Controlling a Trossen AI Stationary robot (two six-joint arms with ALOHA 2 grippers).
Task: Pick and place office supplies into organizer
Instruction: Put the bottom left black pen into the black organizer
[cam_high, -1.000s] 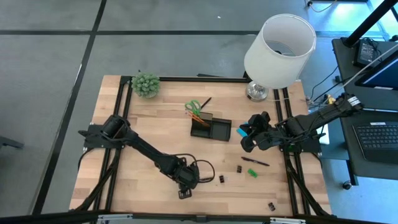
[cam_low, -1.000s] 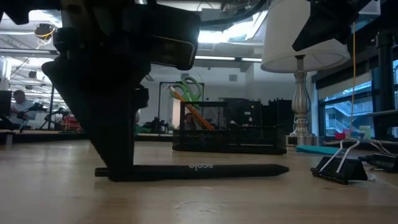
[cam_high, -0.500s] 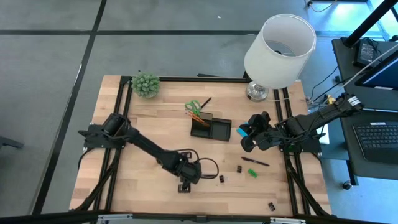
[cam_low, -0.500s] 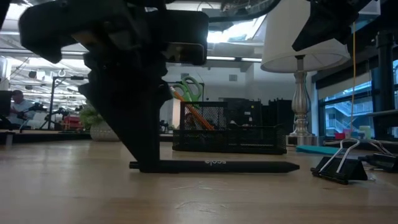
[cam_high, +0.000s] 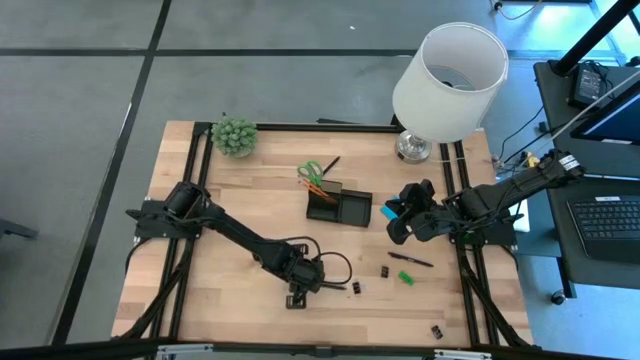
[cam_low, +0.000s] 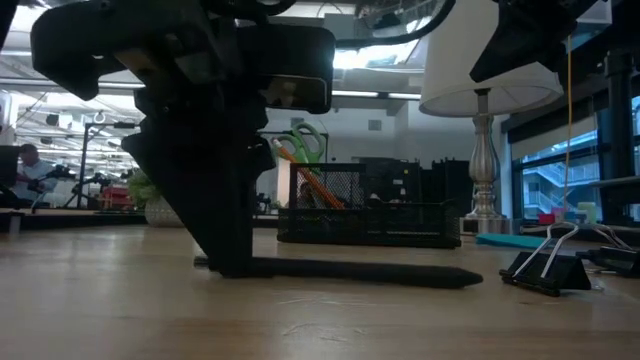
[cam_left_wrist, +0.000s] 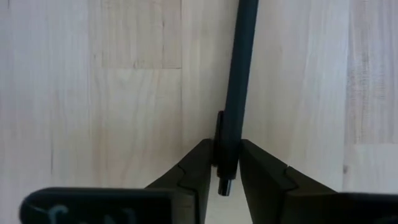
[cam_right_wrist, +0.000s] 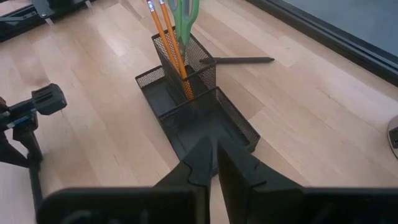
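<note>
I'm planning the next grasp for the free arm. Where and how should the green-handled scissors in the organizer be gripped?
Probably grip the green-handled scissors by the handle loops, coming straight down from above. They stand upright in the tall mesh cup of the black mesh organizer, blades hidden inside, beside two orange pencils, so only the handles are free to pinch.

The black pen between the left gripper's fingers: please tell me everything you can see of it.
The slim matte black pen looks like plastic, with a clip beside its barrel at the gripped end. It lies flat on the light wooden table, near the front edge. The left gripper has a finger on each side of one end; its pointed tip aims toward the black binder clip.
</note>
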